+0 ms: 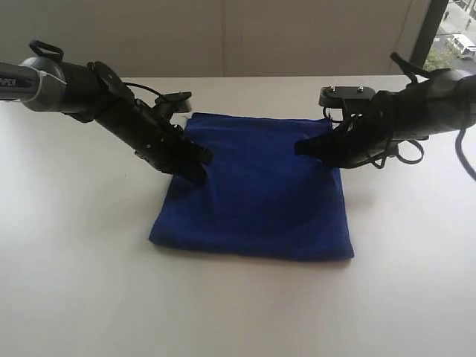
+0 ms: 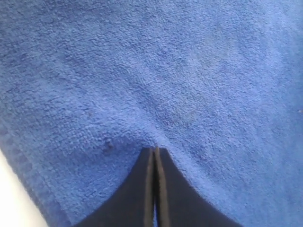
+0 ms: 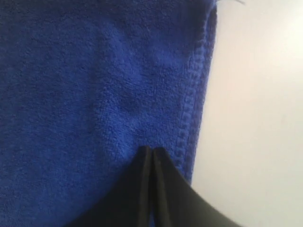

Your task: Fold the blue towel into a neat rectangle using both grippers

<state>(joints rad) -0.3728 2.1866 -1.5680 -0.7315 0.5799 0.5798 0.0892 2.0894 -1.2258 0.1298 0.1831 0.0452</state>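
One towel (image 1: 260, 201) lies flat in the middle of the white tabletop (image 1: 238, 312), already doubled into a near-square block. Its near edge runs almost straight across, a little lower at the right corner. Its far edge is straight and parallel to the far side of the tabletop. The left edge slants outward toward the near left corner, and the right edge is close to straight.

There is bare tabletop all round. A wide stretch lies on the near side, broad strips lie to the left and right, and a narrower band lies between the far edge and the wall (image 1: 223, 37).

Two arms reach in, one from each side. The left end effector (image 1: 199, 169) comes down at a slant, and its tip presses into the cloth just inside the left edge, about halfway along it. Up close its two fingers (image 2: 137, 189) are pressed together, with only a thin seam between them. The cloth dimples at the tip, and I cannot tell whether any of it is caught.

The right end effector (image 1: 300, 148) points inward over the far right part of the towel. Its two fingers (image 3: 170, 194) are likewise pressed together. The tip sits just inside the stitched right edge, with bare tabletop directly beyond it. Whether it touches the cloth I cannot tell.

The two tips are well apart, with open blue cloth between them.
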